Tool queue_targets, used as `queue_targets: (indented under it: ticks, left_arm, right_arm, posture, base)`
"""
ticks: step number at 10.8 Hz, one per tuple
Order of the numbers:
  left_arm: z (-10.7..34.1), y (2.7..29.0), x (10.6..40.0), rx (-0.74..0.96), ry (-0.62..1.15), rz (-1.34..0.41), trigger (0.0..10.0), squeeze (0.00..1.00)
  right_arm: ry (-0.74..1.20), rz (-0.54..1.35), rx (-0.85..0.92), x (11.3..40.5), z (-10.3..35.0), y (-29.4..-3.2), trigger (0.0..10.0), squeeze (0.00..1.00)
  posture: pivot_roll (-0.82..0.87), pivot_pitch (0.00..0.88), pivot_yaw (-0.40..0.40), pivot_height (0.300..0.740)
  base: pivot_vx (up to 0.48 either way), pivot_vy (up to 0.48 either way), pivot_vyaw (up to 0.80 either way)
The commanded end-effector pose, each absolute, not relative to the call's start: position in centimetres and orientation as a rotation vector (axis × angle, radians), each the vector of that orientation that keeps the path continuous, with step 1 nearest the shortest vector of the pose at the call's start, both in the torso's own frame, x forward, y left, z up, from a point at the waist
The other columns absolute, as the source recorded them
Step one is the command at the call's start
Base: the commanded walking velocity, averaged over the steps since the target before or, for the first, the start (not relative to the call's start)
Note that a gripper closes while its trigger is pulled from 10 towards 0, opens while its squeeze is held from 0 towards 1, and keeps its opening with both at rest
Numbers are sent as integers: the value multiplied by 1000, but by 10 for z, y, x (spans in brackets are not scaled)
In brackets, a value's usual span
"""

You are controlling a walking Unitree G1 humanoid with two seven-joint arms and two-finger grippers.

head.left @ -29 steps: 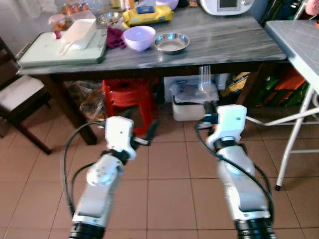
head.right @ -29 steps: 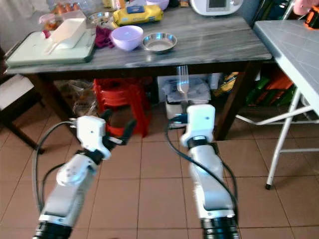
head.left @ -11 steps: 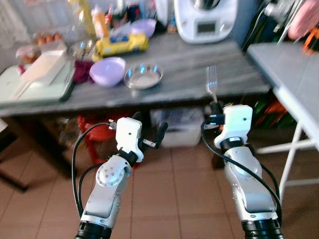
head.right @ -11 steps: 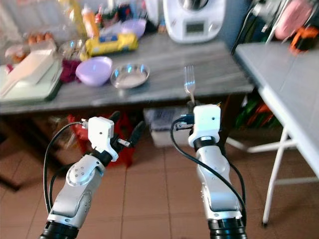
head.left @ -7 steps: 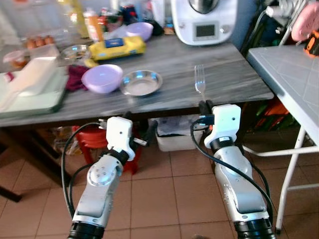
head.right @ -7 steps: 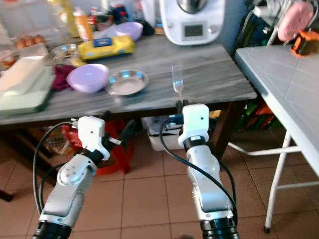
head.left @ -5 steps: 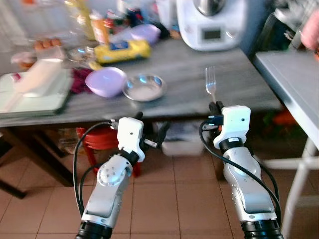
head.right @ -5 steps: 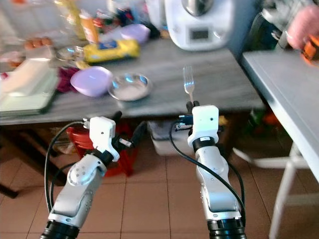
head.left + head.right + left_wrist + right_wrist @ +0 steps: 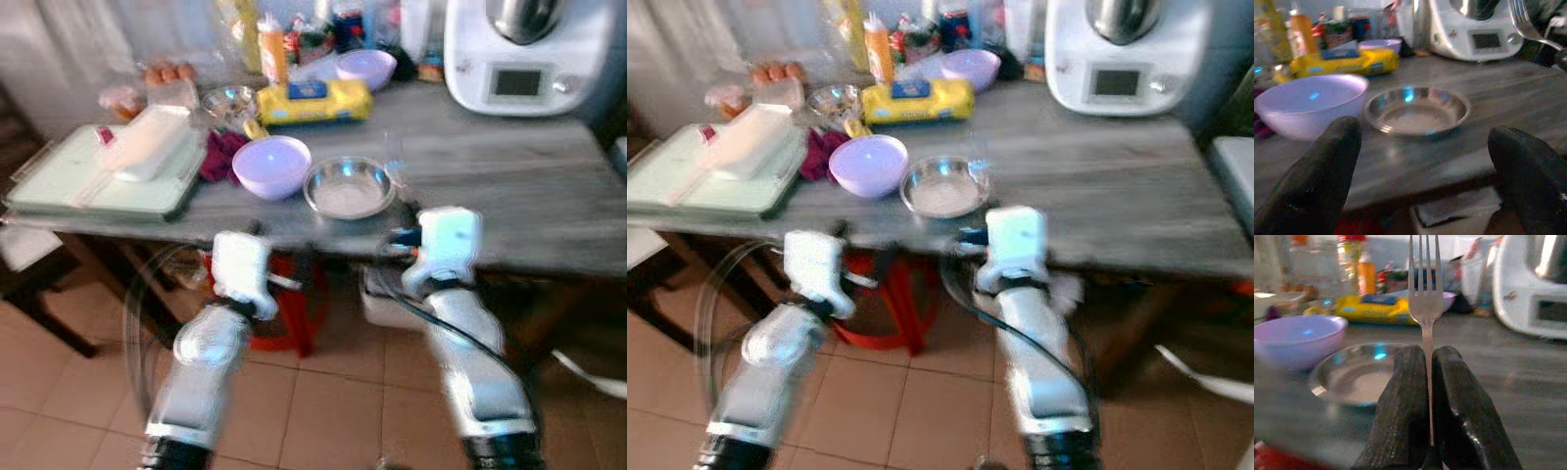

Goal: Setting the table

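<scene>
right pincer [image 9: 1429, 396]: clamped on the handle of a silver metal fork [image 9: 1423, 298]; held at the near edge of the grey wood-grain tabletop [image 9: 509, 196].
fork axis: slanted, tines forward and up, handle running down between the two black fingers [image 9: 1400, 416].
left pincer [image 9: 1425, 176]: fingers wide apart, nothing between them; low at the near tabletop edge, left of the right arm.
target side: shallow round steel dish [image 9: 349, 187] sits just beyond the fork and slightly to its left; lilac plastic bowl [image 9: 272, 164] is just left of the dish, close beside it, contact not clear.
free space: bare tabletop lies to the right of the dish, in front of the white kitchen appliance [image 9: 534, 54].
nearer arm: right, it already carries the fork and is closest to the dish.
judgement: fork is tilted, tabletop is flat, so the placement probably needs the wrist tipped forward until the long axis lies level beside the dish.
caveat: head views are motion-blurred; exact gap between fork and dish can't be read.
</scene>
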State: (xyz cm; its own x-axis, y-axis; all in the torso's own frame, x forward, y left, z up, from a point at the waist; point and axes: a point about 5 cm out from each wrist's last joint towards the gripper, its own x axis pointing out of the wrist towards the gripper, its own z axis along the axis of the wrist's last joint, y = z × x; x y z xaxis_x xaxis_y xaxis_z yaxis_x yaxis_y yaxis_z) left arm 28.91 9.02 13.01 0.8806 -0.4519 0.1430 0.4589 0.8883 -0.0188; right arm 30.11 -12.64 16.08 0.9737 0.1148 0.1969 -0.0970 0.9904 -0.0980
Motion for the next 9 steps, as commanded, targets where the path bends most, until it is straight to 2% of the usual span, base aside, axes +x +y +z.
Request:
queue_targets:
  ticks: [1, 3, 5, 7, 9]
  left_arm:
    - [133, 98, 291, -33, -148, -462, 10000, 0]
    - [133, 97, 290, -31, -149, -466, 10000, 0]
    - [133, 97, 291, -29, -149, -466, 10000, 0]
    - [133, 98, 291, -30, -147, -458, 10000, 0]
    - [134, 100, 289, -37, -151, -459, 10000, 0]
  right_arm:
    - [-231, 125, -70, 301, 167, -119, 10000, 0]
    - [-221, 115, -42, 302, 166, -121, 10000, 0]
    - [-228, 116, -46, 303, 168, -121, 10000, 0]
    - [-231, 120, -47, 303, 168, -120, 10000, 0]
    - [-234, 124, -48, 303, 168, -119, 10000, 0]
  posture:
    - [-15, 97, 69, 740]
    - [-15, 95, 69, 740]
    - [-15, 92, 67, 740]
    - [-11, 89, 65, 740]
    - [-10, 93, 66, 740]
  base:
    - [352, 0, 0]
    - [352, 0, 0]
    - [345, 0, -559]
    - [319, 0, 0]
    - [0, 0, 0]
